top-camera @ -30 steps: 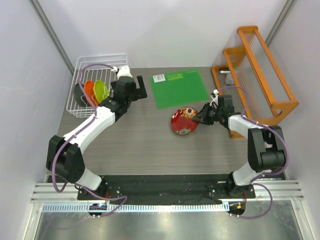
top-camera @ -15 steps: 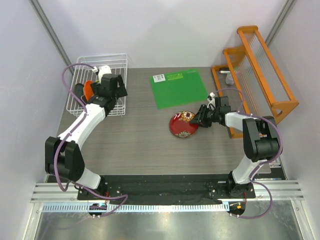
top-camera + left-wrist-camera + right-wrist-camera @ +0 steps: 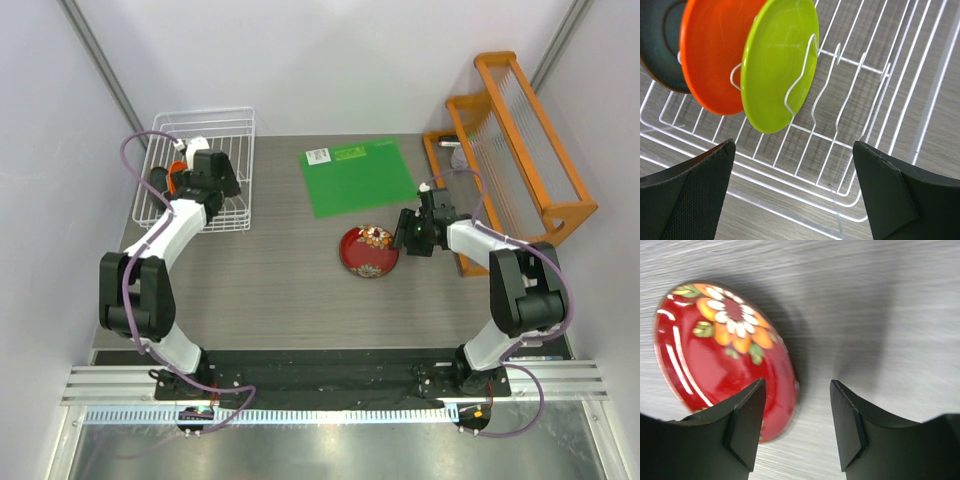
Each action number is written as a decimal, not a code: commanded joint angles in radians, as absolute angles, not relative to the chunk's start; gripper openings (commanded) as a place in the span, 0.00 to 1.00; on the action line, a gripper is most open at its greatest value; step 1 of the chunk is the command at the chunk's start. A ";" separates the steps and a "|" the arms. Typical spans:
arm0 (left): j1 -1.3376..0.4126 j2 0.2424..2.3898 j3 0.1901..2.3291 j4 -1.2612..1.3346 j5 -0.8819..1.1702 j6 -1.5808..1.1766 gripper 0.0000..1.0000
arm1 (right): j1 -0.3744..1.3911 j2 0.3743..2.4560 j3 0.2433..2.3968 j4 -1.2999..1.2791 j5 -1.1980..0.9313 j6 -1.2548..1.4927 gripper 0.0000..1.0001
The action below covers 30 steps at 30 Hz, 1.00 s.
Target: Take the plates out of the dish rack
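1. Standing on edge in the rack (image 3: 200,112), at the far left of the tabletop (image 3: 280,270), are three plates side by side: the green plate (image 3: 780,65), the orange plate (image 3: 715,55) and the dark plate (image 3: 660,45). Each overlaps the next in the left wrist view.
2. That view cuts the dark plate off at its left edge and the orange plate at the top. Only the green plate shows nearly whole, with a wire tine crossing its face.
3. From above, the left arm covers most of what stands in the rack. Slivers of orange and dark show beside the wrist, and the green plate is hidden.
4. The left pincer (image 3: 794,145) hangs over the rack with its jaws spread wide, holding nothing.
5. The red plate (image 3: 369,250) lies on the tabletop near the middle, just on the near side of the mat (image 3: 360,178) and well apart from the rack.
6. The right pincer (image 3: 796,390) sits at the red plate's right rim, jaws parted and gripping nothing. The rim reaches into the gap, and bare tabletop shows between it and the far finger.
7. The other finger hides part of the plate's edge in the right wrist view, so I cannot tell whether it touches the plate.
8. The white label (image 3: 318,155) on the mat is too small to read.
9. The wooden rack (image 3: 520,150) stands at the right, its near end partly behind the right arm.
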<state>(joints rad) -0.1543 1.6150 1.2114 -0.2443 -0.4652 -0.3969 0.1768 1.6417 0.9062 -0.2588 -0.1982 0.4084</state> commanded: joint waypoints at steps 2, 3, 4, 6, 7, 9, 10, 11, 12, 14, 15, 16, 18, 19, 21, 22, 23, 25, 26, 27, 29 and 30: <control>-0.135 1.658 1.264 -0.179 -0.526 -0.371 0.99 | 0.186 1.502 0.948 -0.348 0.029 0.351 0.60; -0.132 1.678 1.275 -0.164 -0.534 -0.365 0.99 | 0.186 1.494 0.945 -0.348 0.031 0.350 0.60; -0.127 1.687 1.284 -0.163 -0.541 -0.364 0.99 | 0.186 1.482 0.946 -0.350 0.034 0.351 0.60; -0.121 1.713 1.308 -0.166 -0.569 -0.359 0.98 | 0.187 1.480 0.946 -0.350 0.031 0.347 0.60; -0.120 1.724 1.319 -0.169 -0.577 -0.356 0.98 | 0.186 1.488 0.950 -0.350 0.025 0.345 0.60; -0.112 1.746 1.330 -0.160 -0.574 -0.351 0.98 | 0.186 1.503 0.956 -0.348 0.020 0.342 0.60; -0.109 1.753 1.335 -0.156 -0.574 -0.348 0.98 | 0.187 1.511 0.957 -0.350 0.014 0.342 0.60; -0.106 1.762 1.344 -0.147 -0.572 -0.345 0.98 | 0.186 1.529 0.962 -0.350 0.012 0.341 0.60; -0.098 1.775 1.351 -0.152 -0.577 -0.344 0.97 | 0.186 1.540 0.966 -0.348 0.014 0.339 0.60; -0.086 1.807 1.367 -0.152 -0.575 -0.344 0.95 | 0.186 1.561 0.972 -0.348 0.012 0.339 0.60; -0.071 1.813 1.367 -0.137 -0.563 -0.348 0.93 | 0.186 1.566 0.973 -0.348 0.012 0.339 0.60; -0.063 1.828 1.368 -0.124 -0.510 -0.348 0.92 | 0.186 1.569 0.974 -0.347 0.012 0.337 0.60; -0.052 1.847 1.384 -0.114 -0.503 -0.345 0.83 | 0.186 1.581 0.979 -0.345 0.012 0.331 0.57; -0.051 1.858 1.393 -0.112 -0.499 -0.339 0.79 | 0.186 1.586 0.979 -0.345 0.012 0.327 0.54; -0.045 1.885 1.420 -0.120 -0.496 -0.336 0.71 | 0.186 1.597 0.982 -0.347 0.012 0.324 0.45; -0.044 1.893 1.431 -0.130 -0.506 -0.337 0.60 | 0.186 1.598 0.982 -0.345 0.014 0.322 0.42; -0.044 1.901 1.439 -0.132 -0.512 -0.339 0.55 | 0.186 1.603 0.982 -0.345 0.012 0.322 0.36; -0.043 1.901 1.434 -0.130 -0.520 -0.337 0.41 | 0.186 1.609 0.983 -0.345 0.014 0.321 0.33; -0.041 1.895 1.430 -0.126 -0.529 -0.339 0.37 | 0.186 1.608 0.982 -0.345 0.012 0.321 0.33; -0.041 1.891 1.425 -0.126 -0.532 -0.341 0.34 | 0.184 1.608 0.982 -0.345 0.014 0.321 0.33; -0.041 1.870 1.407 -0.117 -0.535 -0.347 0.22 | 0.186 1.608 0.980 -0.345 0.012 0.319 0.33; -0.041 1.862 1.401 -0.115 -0.534 -0.348 0.19 | 0.186 1.608 0.979 -0.345 0.012 0.319 0.33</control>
